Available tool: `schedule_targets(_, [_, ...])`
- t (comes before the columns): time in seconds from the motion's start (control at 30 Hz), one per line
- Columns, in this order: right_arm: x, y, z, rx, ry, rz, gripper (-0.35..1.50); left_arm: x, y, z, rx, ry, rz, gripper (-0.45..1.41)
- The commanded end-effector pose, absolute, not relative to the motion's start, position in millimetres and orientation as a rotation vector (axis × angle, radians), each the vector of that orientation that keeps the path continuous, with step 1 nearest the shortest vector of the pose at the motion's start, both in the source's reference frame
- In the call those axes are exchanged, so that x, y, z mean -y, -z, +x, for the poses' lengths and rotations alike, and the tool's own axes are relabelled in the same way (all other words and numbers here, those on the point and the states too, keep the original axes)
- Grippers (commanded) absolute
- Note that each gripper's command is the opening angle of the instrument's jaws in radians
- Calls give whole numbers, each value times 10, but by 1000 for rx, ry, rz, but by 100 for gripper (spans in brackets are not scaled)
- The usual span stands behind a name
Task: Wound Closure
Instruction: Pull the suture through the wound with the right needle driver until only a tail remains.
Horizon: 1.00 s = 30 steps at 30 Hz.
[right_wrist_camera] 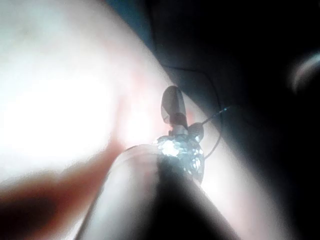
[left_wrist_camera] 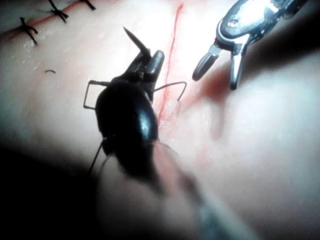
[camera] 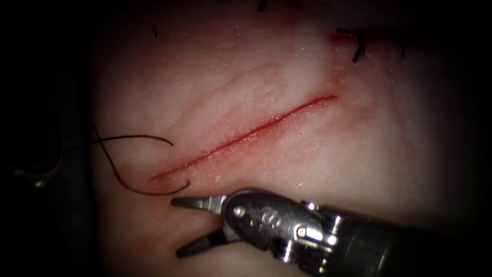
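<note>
The tissue (camera: 287, 154) has a long red cut (camera: 246, 136) running diagonally. My right tool (camera: 177, 226) hovers just right of the cut's lower end with its jaws open and holding nothing; it is also in the left wrist view (left_wrist_camera: 216, 80) and the right wrist view (right_wrist_camera: 184, 117). My left tool (left_wrist_camera: 149, 64) is shut on the dark needle (left_wrist_camera: 134, 39), whose pointed end sticks out past the jaws, clear of the tissue. Black thread (camera: 134, 137) loops on the tissue left of the cut's lower end (left_wrist_camera: 172, 86).
Finished black stitches (camera: 356, 47) close an earlier wound at the far upper right, also seen from the left wrist (left_wrist_camera: 27, 29). Red fluid stains the tissue along the cut. The tissue drops into a dark edge (camera: 61, 154) on the left.
</note>
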<state>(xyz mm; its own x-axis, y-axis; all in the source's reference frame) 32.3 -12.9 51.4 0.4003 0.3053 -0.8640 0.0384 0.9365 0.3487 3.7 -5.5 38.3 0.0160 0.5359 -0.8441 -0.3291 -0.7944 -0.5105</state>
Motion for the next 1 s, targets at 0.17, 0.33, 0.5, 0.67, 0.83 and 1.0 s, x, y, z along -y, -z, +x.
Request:
schedule_targets(0.17, [109, -551, 319, -1107, -166, 274, 125, 51, -394, 39, 144, -1879, -1624, -35])
schedule_targets(0.33, [108, -582, 333, -1106, -147, 280, 115, 55, -396, 29, 174, -1904, -1629, -35])
schedule_targets(0.5, [107, -599, 344, -1088, -121, 301, 96, 55, -396, 26, 177, -1905, -1632, -35])
schedule_targets(0.67, [120, -603, 348, -1106, -46, 370, -35, 55, -396, 26, 177, -1905, -1632, -35])
schedule_targets(0.83, [124, -605, 346, -1114, -12, 390, -35, 55, -396, 26, 180, -1906, -1634, -35])
schedule_targets(1.0, [124, -578, 331, -1110, -10, 411, -35, 56, -399, 26, 180, -1907, -1638, -35])
